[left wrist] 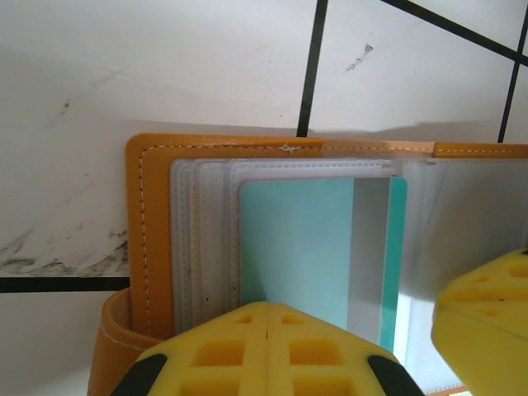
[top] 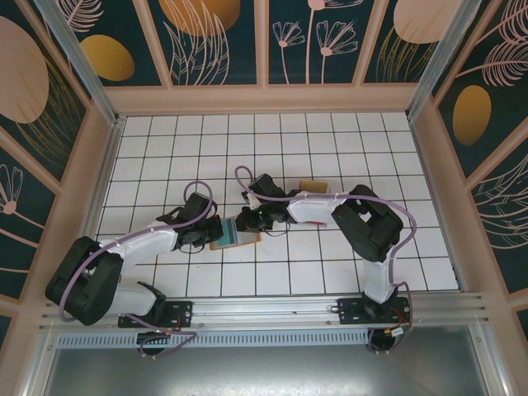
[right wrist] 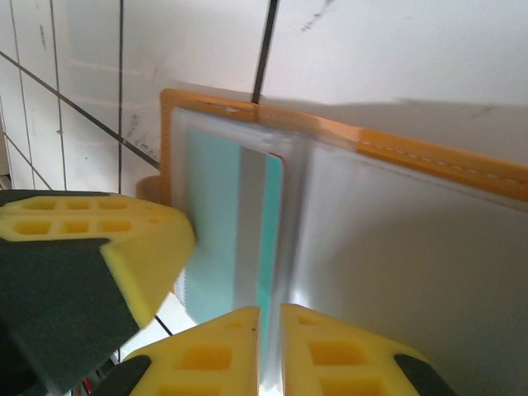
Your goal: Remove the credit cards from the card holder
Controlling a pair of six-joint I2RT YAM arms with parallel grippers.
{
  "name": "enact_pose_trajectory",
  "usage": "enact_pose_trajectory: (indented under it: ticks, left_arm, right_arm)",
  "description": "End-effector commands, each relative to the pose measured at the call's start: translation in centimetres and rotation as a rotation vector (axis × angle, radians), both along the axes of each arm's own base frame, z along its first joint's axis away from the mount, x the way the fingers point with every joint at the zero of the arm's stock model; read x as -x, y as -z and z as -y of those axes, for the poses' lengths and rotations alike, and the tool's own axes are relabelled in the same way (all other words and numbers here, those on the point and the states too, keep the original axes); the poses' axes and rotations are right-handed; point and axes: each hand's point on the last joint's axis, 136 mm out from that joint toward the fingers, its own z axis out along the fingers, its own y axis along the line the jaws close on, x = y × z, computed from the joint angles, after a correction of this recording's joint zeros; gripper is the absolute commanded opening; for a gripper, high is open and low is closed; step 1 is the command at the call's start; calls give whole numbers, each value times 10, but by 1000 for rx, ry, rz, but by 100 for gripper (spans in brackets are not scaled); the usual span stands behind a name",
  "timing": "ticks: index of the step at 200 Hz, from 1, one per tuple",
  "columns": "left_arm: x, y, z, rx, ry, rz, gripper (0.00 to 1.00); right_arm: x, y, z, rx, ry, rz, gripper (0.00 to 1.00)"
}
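The orange-brown card holder (top: 241, 240) lies open on the white tiles between both grippers. In the left wrist view its orange cover (left wrist: 153, 214) frames clear plastic sleeves, and a teal card (left wrist: 297, 239) with a grey stripe sits in the top sleeve. My left gripper (left wrist: 268, 315) is shut, its yellow pads pressed together at the card's near edge. My right gripper (right wrist: 268, 318) is closed to a narrow slit on the teal card (right wrist: 210, 198) and its sleeve edge. In the top view the left gripper (top: 213, 233) and right gripper (top: 246, 221) meet over the holder.
A small flat tan object (top: 313, 186) lies on the tiles behind the right arm. The left gripper's yellow finger (right wrist: 91, 235) stands close at the right gripper's left side. Wooden walls ring the tiled floor (top: 330, 148).
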Motion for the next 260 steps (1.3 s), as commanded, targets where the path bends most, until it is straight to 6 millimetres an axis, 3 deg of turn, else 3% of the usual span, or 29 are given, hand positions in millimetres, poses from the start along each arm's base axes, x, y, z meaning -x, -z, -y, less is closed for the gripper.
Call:
enact_pose_trajectory:
  ticks: [1,75,112,138,153,229,260]
  left_arm:
    - [8,9,0,4,16,-39,0]
    - [8,11,0,3,16,-45,0]
    - [8,9,3,18,23,-41,0]
    - [8,9,4,22,27,-40,0]
    - [8,9,4,24,29,-41,0]
    - [10,16,-8,-39,-2,-60,0]
    - [9,14,-7,-35,0,-56,0]
  right_arm:
    - [-1,0,-11,-24,-14,-12,15]
    - [3,12,-8,6,-17,-32,16]
    - [6,10,-16,-30,-37,-47,16]
    - [6,5,-19,-43,-45,-40,11]
    - [7,4,-18,-45,-48,-37,0]
    - [-2,0,22,-17,44,-19,0]
    - [-4,-1,28,-14,44,-16,0]
